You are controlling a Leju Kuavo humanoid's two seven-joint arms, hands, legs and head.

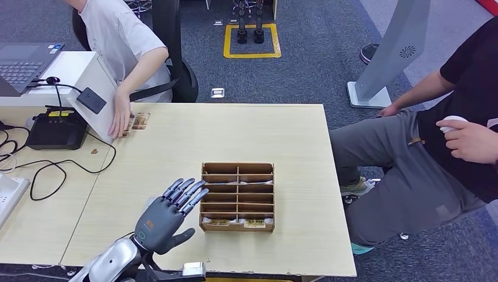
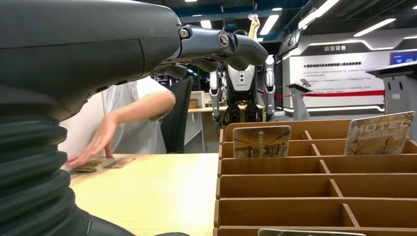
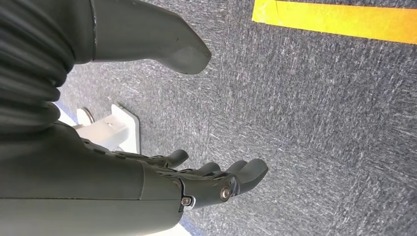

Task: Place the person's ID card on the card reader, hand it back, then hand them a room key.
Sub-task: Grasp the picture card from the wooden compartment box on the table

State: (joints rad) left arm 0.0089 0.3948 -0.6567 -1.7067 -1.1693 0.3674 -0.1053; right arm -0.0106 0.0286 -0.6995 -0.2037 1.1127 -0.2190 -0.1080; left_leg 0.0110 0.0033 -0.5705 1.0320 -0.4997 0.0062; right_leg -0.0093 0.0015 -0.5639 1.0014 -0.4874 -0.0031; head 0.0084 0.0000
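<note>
Head view: the left hand [image 1: 167, 214] hovers over the worktop [image 1: 176, 153], fingers apart and empty, just beside the wooden key rack [image 1: 238, 197]; a person's hand [image 1: 120, 117] presses the cards [image 1: 137, 121] at the far edge. Left wrist view: three hotel key cards [image 2: 261, 141] stand upright in the rack. Right wrist view: the right hand [image 3: 196, 182] hangs above carpet [image 3: 319, 108], fingers loosely apart, holding nothing

Occlusions and crops
Card [image 1: 134, 121] at the tabletop [image 1: 176, 141] edge is partly covered by a person's hand [image 1: 120, 114]; its print is too small to be read.
</note>
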